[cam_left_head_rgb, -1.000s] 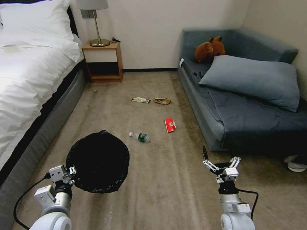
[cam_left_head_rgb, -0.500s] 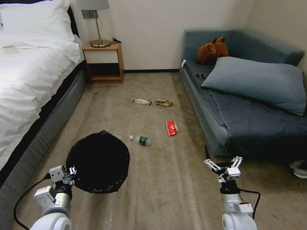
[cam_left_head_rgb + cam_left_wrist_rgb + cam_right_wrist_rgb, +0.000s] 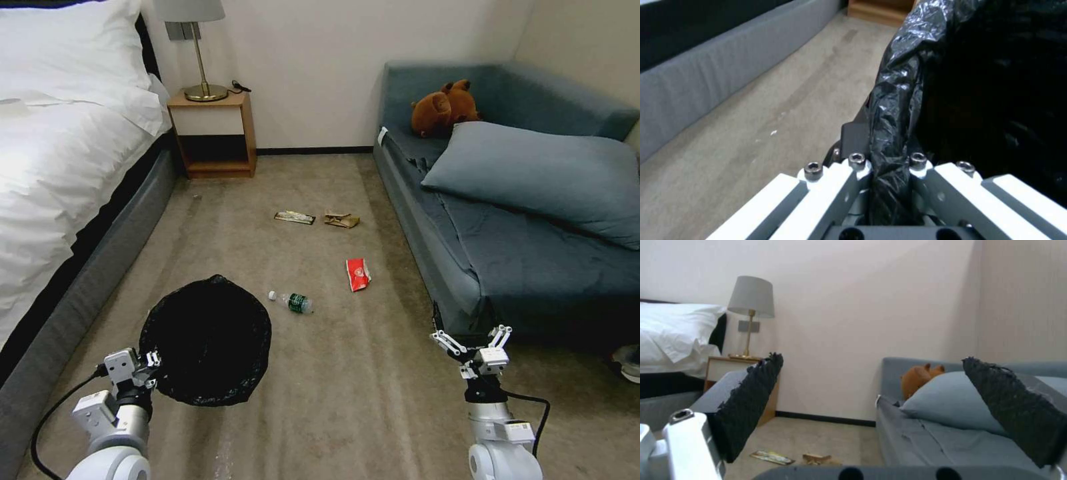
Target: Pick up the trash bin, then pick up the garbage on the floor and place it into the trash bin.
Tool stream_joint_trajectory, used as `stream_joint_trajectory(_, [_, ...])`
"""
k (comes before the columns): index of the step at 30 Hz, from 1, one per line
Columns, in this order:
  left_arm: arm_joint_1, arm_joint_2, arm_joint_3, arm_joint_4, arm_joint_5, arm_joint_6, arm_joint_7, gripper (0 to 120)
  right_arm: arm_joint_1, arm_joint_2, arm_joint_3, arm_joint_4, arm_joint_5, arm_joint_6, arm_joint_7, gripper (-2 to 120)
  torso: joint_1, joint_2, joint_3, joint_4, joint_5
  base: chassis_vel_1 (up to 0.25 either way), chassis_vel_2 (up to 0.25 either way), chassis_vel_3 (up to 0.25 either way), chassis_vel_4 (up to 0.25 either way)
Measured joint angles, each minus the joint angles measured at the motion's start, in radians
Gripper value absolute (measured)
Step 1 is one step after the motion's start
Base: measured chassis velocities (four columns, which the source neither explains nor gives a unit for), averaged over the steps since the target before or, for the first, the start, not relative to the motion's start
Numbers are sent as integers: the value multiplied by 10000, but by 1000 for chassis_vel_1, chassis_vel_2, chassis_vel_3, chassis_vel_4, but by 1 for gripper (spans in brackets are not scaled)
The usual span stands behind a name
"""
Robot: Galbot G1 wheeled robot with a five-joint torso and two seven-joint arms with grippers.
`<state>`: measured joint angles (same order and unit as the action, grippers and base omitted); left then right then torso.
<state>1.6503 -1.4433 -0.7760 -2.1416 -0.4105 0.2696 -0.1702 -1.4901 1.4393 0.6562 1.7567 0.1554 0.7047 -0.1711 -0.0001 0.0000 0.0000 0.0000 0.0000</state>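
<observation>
carpet (image 3: 347,373) | left end effector (image 3: 889,173) clamps trash bin (image 3: 205,340) rim | right end effector (image 3: 472,340) spread, empty

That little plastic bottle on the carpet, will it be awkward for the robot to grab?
The bottle lies on its side, so a nudge would probably roll it. It looks clear and nearly empty, likely light and easy to dent. Its smooth round body may slip between fingers.

Trash bin (image 3: 207,340) white body under black bag — hidden; bed (image 3: 60,173), sofa (image 3: 533,220) cut off by pic edges.
</observation>
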Motion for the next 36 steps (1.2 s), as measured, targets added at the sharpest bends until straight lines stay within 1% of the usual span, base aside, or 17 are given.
stream_joint_trajectory(8, [74,19,-26,-174,-16,6,80,1,12,-61,10,291,123,-202,50,100,1,-1,0,0,1,-74,73,73,-71])
stream_joint_trajectory(18, [235,17,-118,-136,-93,-117,54,1,-69,-38,30,327,106,-266,27,100,0,0,0,0,0,-77,74,63,-77])
stream_joint_trajectory(32, [165,-96,-86,-231,-207,-107,13,1,-200,-53,145,291,95,-102,-73,100,0,0,0,0,0,-81,76,90,-75])
stream_joint_trajectory(36, [107,-103,-200,-325,-340,-57,30,1,-231,-52,160,306,95,-88,-77,100,0,0,0,0,0,-65,72,76,-73])
